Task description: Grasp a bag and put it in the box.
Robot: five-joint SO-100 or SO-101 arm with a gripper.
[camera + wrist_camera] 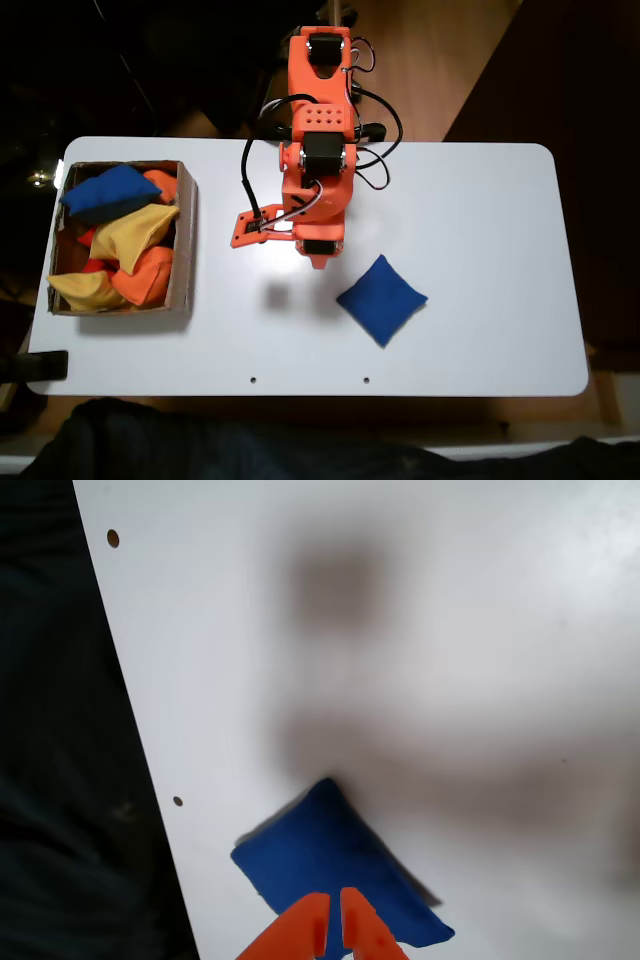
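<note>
In the wrist view, the two orange fingertips of the gripper (333, 920) enter from the bottom edge, pressed nearly together with only a thin slit between them, grasping nothing. Directly behind the tips lies the blue bag (330, 865), flat on the white table (450, 630) with one corner pointing up the picture. The tips hang over the bag; whether they touch it cannot be told. Two small holes (177, 801) sit close to the table's edge, which runs down the left side of this view against a dark floor.

In the fixed view from above, the bag (381, 298) lies alone a little right of the table's middle, with bare white surface on every side. The orange arm (318, 160) reaches in from the far edge, and the gripper (318, 262) ends just up and left of the bag. Open table separates the bag from the cardboard box (186, 245), which stands well apart at the left end. The box is crowded with another blue bag (108, 192), yellow bags (135, 232) and orange bags (148, 278)
</note>
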